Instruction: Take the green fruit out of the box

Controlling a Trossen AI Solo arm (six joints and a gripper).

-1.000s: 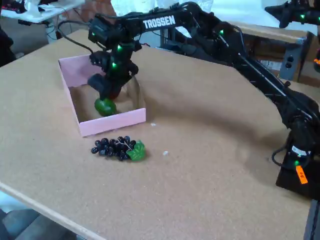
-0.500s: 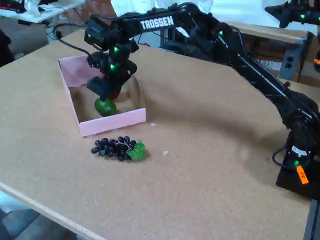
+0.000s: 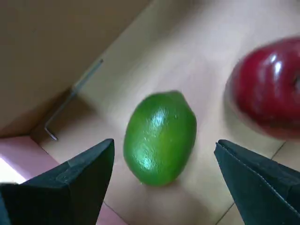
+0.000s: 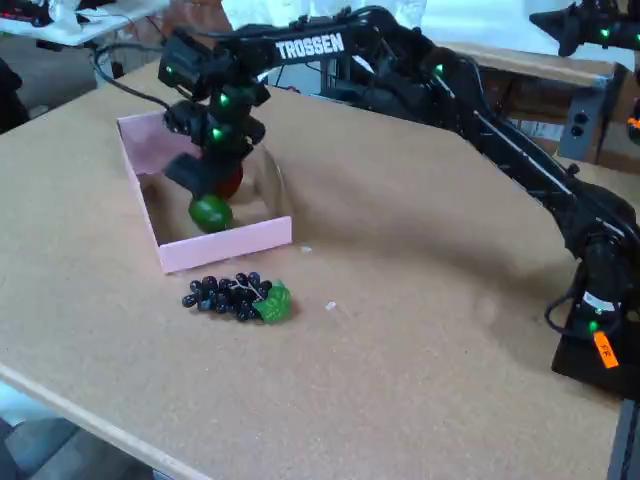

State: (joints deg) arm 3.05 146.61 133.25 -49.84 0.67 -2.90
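The robot's hand (image 3: 161, 183), fingers spread wide and touching nothing, hovers over the green fruit (image 3: 160, 138) lying on the tan floor of the pink box (image 4: 228, 243), a red apple (image 3: 267, 86) beside it and dark grapes (image 4: 228, 296) outside on the bench (image 4: 420, 330).

In the wrist view the green fruit (image 3: 160, 137) lies at frame centre on the tan floor of the box (image 3: 56, 61), between the spread fingers (image 3: 77, 185) of the gripper (image 3: 164, 180), untouched. A red apple (image 3: 267, 86) sits at the upper right.
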